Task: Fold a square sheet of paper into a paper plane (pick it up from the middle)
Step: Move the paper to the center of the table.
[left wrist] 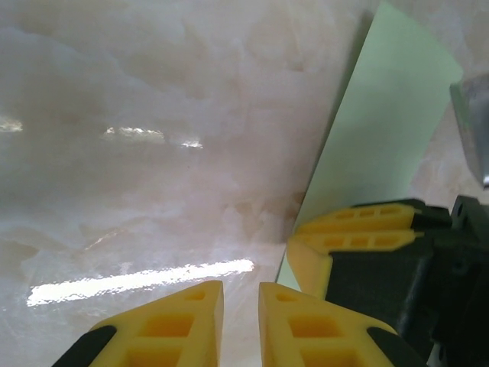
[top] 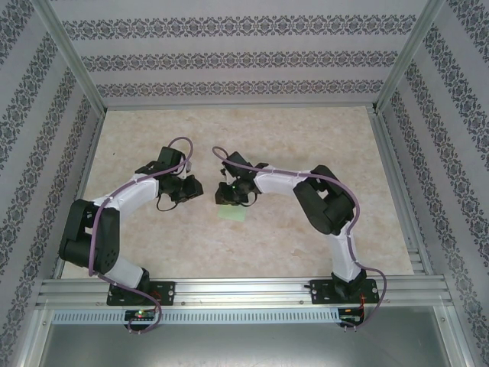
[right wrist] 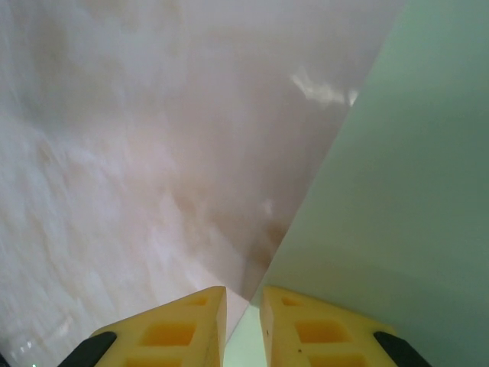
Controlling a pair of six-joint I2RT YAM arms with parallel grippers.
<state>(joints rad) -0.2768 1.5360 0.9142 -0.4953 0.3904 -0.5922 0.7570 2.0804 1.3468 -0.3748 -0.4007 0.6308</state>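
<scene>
The right gripper (right wrist: pixel 243 325) was part open at the edge of the square sheet of paper (right wrist: pixel 397 191). A sliver of pale green showed in the narrow slot between its yellow fingers (right wrist: pixel 321 332), and the sheet spread up and to the right from there. In the left wrist view those same fingers were at the sheet near its lower edge. The sheet's long straight left edge slanted above the table (left wrist: pixel 153 191) and threw a thin shadow on it. I could not tell whether any far edge touched the surface.

The left gripper (left wrist: pixel 241 306) stood just beside the right one with its fingers drawn nearly together and nothing between them. The paper's edge lay to its right, apart from it.

From above, both grippers met near the middle of the table, with the green sheet showing just below the right one. Bare marbled surface lay open all round them, widest toward the far side. Patterned walls (top: pixel 229 57) closed in three sides, and a metal rail (top: pixel 244 290) ran along the near edge.
</scene>
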